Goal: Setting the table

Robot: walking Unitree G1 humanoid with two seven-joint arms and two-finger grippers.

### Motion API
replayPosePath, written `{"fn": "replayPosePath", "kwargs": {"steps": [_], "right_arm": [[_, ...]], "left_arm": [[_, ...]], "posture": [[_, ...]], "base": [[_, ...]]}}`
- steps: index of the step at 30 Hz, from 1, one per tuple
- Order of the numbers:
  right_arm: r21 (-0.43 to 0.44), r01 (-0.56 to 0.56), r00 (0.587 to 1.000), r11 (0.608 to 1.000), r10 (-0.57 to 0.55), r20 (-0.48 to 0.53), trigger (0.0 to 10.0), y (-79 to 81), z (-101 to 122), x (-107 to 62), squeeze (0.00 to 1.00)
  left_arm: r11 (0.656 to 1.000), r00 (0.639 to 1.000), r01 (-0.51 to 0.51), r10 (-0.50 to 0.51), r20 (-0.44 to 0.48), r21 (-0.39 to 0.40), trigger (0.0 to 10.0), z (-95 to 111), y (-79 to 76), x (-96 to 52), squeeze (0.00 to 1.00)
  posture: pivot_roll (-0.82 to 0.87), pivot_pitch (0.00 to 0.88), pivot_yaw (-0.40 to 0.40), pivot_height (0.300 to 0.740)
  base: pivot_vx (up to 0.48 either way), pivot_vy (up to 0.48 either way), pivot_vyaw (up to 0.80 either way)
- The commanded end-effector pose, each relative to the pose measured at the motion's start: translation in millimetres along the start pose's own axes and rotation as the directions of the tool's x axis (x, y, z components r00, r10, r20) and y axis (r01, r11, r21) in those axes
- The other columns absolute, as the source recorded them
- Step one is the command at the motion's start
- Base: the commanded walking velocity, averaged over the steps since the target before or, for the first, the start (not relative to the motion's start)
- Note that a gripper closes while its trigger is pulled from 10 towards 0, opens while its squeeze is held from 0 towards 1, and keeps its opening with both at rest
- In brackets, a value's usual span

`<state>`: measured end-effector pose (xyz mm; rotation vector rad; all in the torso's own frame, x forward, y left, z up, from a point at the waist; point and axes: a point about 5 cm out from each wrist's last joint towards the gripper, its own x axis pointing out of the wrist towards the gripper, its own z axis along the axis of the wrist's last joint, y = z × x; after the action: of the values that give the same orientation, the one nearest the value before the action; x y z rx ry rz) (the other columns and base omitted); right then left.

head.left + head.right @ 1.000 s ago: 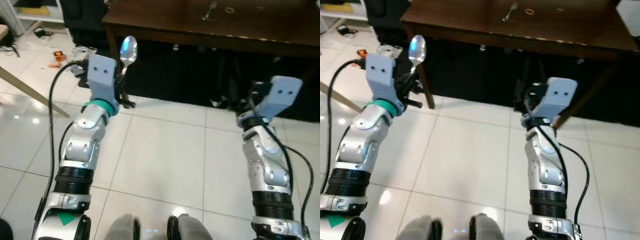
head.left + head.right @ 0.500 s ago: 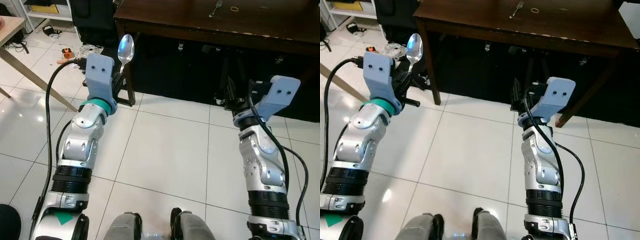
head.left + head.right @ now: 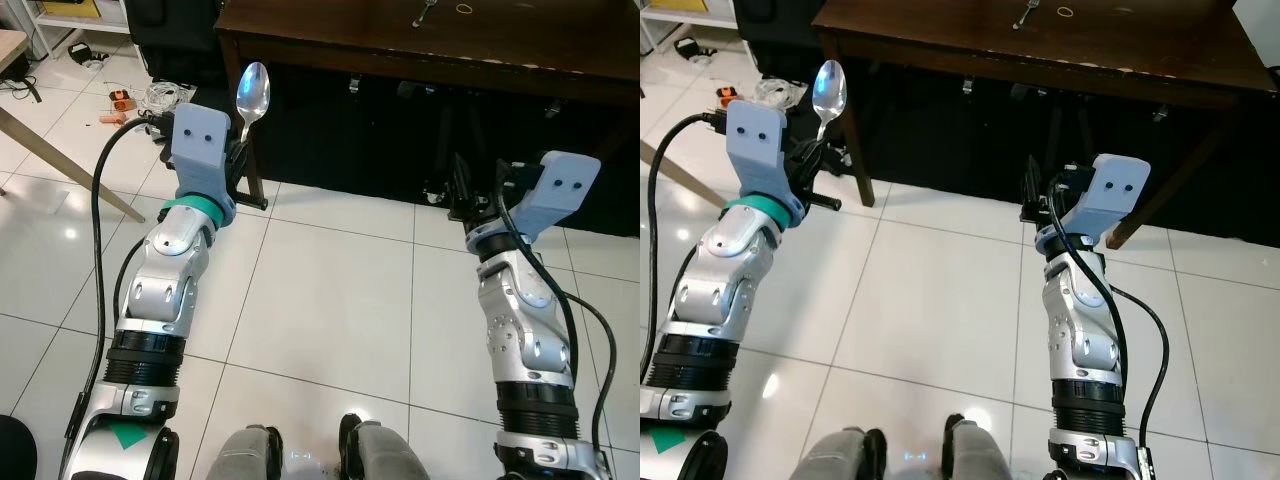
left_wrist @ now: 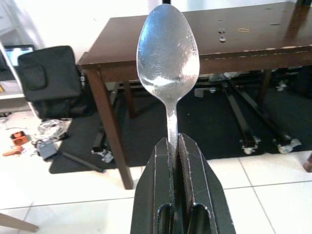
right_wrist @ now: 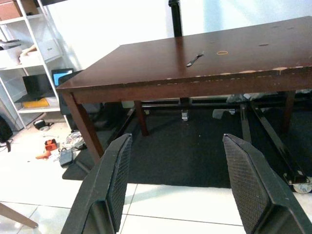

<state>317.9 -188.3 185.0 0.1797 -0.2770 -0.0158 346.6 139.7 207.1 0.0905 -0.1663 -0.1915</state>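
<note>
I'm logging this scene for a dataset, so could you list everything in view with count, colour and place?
Table: one, dark brown wood, ahead of the robot.
Fork: one, silver, lying on the tabletop.
Ring: one, small, yellowish, on the tabletop beside the fork.
Spoon: one, silver, held upright with its bowl up.
Black bag: one, on the floor left of the table.
Clutter: several small items and cables, orange and grey, on the white tiles.
Shelf unit: one, white, far left.
Light wooden leg: one, slanting, at the left.
Left tool: black fingers shut on the spoon's handle.
Right tool: black fingers open, empty, pointed at the table.
</note>
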Motion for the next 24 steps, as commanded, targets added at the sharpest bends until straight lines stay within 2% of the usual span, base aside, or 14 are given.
{"fn": "replayPosePath", "kwargs": {"steps": [1,4,5,12,15,24], "right_arm": [[0.0,0.003,1.0,1.0,-0.003,-0.025,10.0,-1.2,-4.8,-2.0,0.0],[0.0,0.003,1.0,1.0,-0.003,-0.025,10.0,-1.2,-4.8,-2.0,0.0],[-0.001,0.003,1.0,1.0,-0.003,-0.024,10.0,-1.1,-4.7,-2.0,0.0],[-0.022,0.001,1.0,1.0,-0.002,-0.027,10.0,-0.6,-5.5,-2.2,0.0],[-0.022,0.003,1.0,1.0,-0.003,-0.027,10.0,-0.8,-5.5,-1.8,0.0],[-0.018,0.006,1.0,1.0,-0.007,-0.023,10.0,-0.8,-4.5,-0.5,0.0]], "left_arm": [[0.999,0.999,-0.04,0.041,-0.009,0.034,10.0,-5.2,4.4,-1.0,0.0],[0.999,0.999,-0.04,0.041,-0.009,0.034,10.0,-5.2,4.4,-1.0,0.0],[0.998,0.999,-0.053,0.054,-0.006,0.045,10.0,-5.1,5.7,-0.6,0.05],[0.997,0.998,-0.058,0.057,0.007,0.052,10.0,-3.0,5.8,-0.3,0.04],[0.998,0.999,-0.044,0.043,0.014,0.052,10.0,-1.8,3.5,-1.0,0.0],[0.998,0.999,-0.014,0.012,0.038,0.055,10.0,-0.2,-2.9,-4.0,0.0]], "posture": [[0.03,0.038,0.056,0.74],[0.03,0.038,0.056,0.74],[0.03,0.039,0.056,0.74],[0.03,0.041,0.057,0.74],[0.03,0.041,0.057,0.74],[0.04,0.05,0.055,0.74]], "base": [[0.48,0.0,0.0],[0.48,0.0,0.0],[0.48,0.0,0.0],[0.48,0.0,0.0],[0.384,0.0,0.75],[0.0,0.0,0.8]]}}
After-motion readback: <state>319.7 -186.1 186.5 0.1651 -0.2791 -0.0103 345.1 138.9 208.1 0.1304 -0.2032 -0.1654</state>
